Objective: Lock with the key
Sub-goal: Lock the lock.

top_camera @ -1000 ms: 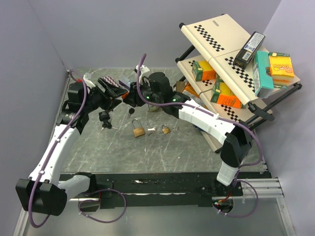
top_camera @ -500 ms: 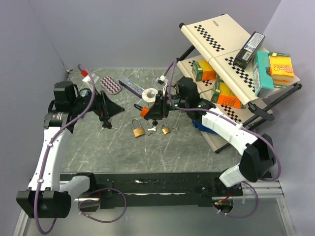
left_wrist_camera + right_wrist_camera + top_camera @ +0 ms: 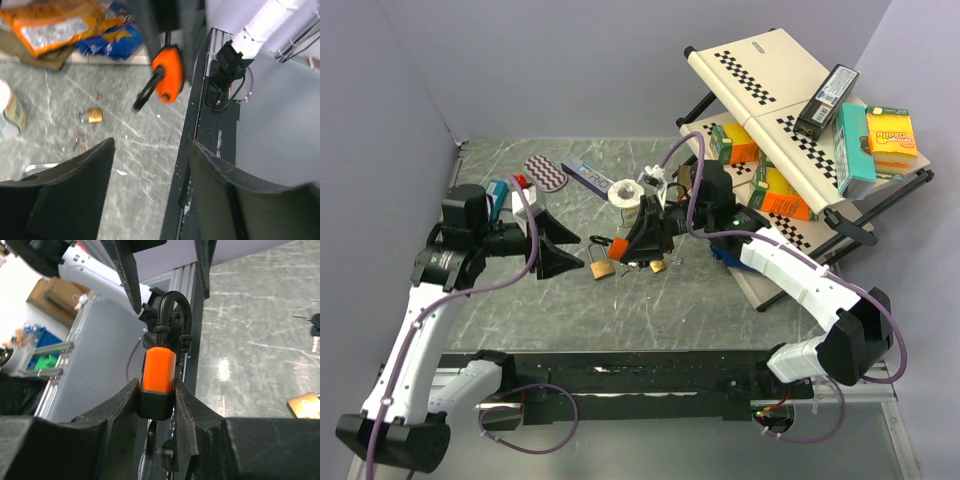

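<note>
Here, top view: right claw (image 3: 642,242) clamped on orange padlock (image 3: 617,246), above desk (image 3: 670,310); left claw (image 3: 578,251) apart, empty, facing it. Left wrist: padlock in air just ahead. Right wrist: keys (image 3: 315,331) lying on desk. Step: lock presented; next prob. left closes on its shackle.

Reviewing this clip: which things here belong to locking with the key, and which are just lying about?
Job: orange padlock gripped in right claw; keys; open left claw.
Lying about: brass padlock, small padlock, tape roll, boxes, snack bags.
</note>
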Available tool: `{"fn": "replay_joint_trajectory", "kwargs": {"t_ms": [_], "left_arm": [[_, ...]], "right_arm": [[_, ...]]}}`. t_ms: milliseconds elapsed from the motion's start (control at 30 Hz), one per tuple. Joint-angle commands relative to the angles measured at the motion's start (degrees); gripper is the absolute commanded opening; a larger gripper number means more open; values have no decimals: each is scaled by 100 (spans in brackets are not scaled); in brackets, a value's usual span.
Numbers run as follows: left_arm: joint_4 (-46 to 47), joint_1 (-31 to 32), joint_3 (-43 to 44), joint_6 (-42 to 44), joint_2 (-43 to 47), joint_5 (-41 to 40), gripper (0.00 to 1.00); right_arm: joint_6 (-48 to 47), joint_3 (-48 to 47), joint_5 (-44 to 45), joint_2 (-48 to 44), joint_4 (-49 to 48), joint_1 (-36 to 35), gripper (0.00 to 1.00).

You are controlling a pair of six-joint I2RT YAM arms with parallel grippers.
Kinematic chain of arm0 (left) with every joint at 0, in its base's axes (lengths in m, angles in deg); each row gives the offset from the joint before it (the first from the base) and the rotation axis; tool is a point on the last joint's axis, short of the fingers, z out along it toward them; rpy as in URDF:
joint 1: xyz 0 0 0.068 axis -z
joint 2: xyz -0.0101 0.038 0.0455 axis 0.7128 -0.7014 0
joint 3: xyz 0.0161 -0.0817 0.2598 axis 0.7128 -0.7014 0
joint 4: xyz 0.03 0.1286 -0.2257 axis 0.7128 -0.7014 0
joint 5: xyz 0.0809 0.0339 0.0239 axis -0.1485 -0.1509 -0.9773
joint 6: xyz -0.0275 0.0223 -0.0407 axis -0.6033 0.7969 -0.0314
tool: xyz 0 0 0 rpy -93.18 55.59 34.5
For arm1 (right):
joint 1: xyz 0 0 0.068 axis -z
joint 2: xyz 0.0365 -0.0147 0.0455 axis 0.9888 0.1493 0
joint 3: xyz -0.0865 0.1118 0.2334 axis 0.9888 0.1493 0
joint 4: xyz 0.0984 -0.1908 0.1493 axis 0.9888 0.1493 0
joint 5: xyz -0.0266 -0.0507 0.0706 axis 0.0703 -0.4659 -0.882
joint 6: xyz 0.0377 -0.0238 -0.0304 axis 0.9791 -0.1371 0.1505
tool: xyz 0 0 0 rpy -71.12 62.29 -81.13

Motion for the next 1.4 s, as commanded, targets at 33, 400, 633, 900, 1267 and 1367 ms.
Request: {"fn": "replay_joint_trajectory", "kwargs": {"t_ms": [33, 400, 633, 900, 1267, 1367], "left_arm": [[843, 406, -117, -187, 300, -505, 59], [387, 792, 76, 235, 238, -674, 46], [343, 968, 85, 252, 256, -621, 36], [228, 1091, 111, -132, 212, -506, 1], [1958, 1118, -521, -3173, 282, -568, 1], [1986, 1197, -609, -3132, 300, -638, 1]], "right_arm": [[-555, -57, -377, -318, 62, -209, 0], [-899, -216, -413, -335, 406, -437, 0], [-925, -260, -439, -300, 441, -455, 0], [-1241, -295, -44, -361, 599, -455, 0], [-2182, -154, 792, -634, 573, -648, 0], [-2103, -198, 660, -608, 459, -657, 0]]}}
